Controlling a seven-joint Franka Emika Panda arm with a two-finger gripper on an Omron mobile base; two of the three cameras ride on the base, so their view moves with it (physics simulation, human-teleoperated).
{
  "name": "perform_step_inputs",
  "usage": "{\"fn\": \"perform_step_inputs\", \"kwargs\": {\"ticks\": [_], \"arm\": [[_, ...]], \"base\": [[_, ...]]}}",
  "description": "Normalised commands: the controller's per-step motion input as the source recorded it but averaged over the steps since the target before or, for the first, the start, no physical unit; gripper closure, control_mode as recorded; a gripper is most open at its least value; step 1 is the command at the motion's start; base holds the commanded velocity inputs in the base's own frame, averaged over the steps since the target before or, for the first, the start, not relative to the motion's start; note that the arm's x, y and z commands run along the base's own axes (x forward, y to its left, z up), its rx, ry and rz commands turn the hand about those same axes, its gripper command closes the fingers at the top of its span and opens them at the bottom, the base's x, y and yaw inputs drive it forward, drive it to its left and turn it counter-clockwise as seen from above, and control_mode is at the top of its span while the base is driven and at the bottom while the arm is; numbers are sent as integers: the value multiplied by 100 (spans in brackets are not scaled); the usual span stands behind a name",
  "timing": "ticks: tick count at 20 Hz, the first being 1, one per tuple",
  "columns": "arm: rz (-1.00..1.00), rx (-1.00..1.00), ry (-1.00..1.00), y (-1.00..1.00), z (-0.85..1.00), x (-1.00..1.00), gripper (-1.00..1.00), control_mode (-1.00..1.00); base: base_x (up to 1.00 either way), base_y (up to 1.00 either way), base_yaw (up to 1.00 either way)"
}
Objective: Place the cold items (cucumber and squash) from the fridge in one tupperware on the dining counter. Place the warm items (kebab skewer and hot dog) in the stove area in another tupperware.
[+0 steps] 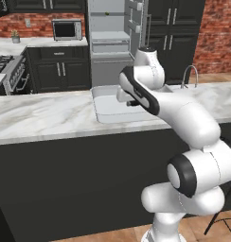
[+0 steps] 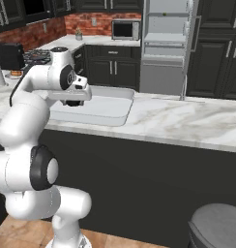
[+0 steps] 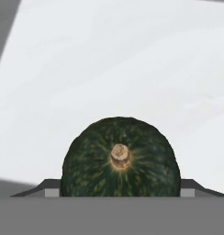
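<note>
One dark green squash [image 3: 120, 158] sits between my two fingers [image 3: 48, 189], stem toward the camera, and my gripper [image 3: 119, 192] is closed on its sides. I hold it above the white tupperware on the marble counter [image 2: 187, 121].

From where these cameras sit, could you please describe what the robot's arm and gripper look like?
The arm is built of glossy white, rounded segments with black bands at the joints, one a dark ring around a round white cap at the elbow. A small white wrist block carries the dark gripper, whose finger tips look dark grey. No cables or markings show.
</note>
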Motion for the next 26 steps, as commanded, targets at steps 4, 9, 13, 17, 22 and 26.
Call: {"fn": "perform_step_inputs", "kwargs": {"ticks": [4,9,13,17,22,26], "arm": [[4,0,0,10,-23,25,100,-100],[2,0,1,11,-23,29,100,-100],[2,0,2,13,-23,21,100,-100],[2,0,4,13,-22,15,100,-100],[1,0,6,20,-24,17,-100,-100],[1,0,0,9,-23,2,-100,-100]], "base": [[0,0,0],[0,0,0],[0,0,0],[0,0,0],[0,0,0],[0,0,0]]}}
